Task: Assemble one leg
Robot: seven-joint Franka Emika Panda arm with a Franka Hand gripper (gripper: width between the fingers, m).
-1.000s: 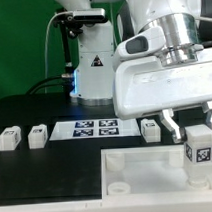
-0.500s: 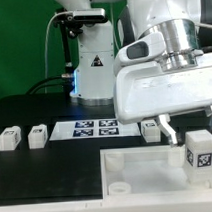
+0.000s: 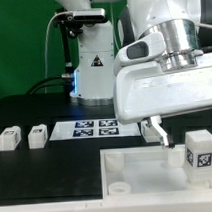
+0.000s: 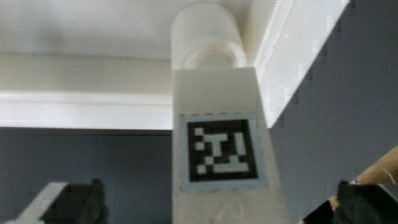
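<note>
A white leg (image 3: 199, 150) with a black-and-white tag stands upright on the large white panel (image 3: 137, 171) at the exterior view's right. My gripper (image 3: 188, 138) is open around it, with one finger (image 3: 161, 134) well off its side and the other out of frame. In the wrist view the leg (image 4: 221, 150) runs between my two dark fingertips (image 4: 71, 203), with a gap on each side, inside my gripper (image 4: 217, 205). Two more legs (image 3: 8, 139) (image 3: 37, 136) lie at the left, and another (image 3: 150, 129) sits behind my finger.
The marker board (image 3: 92, 128) lies on the black table behind the panel. The panel has round sockets (image 3: 115, 166) near its left edge. A white robot base (image 3: 92, 65) stands at the back.
My visible finger has moved away from the leg toward the exterior view's left, so the jaws have opened. The leg has stayed upright in place.
</note>
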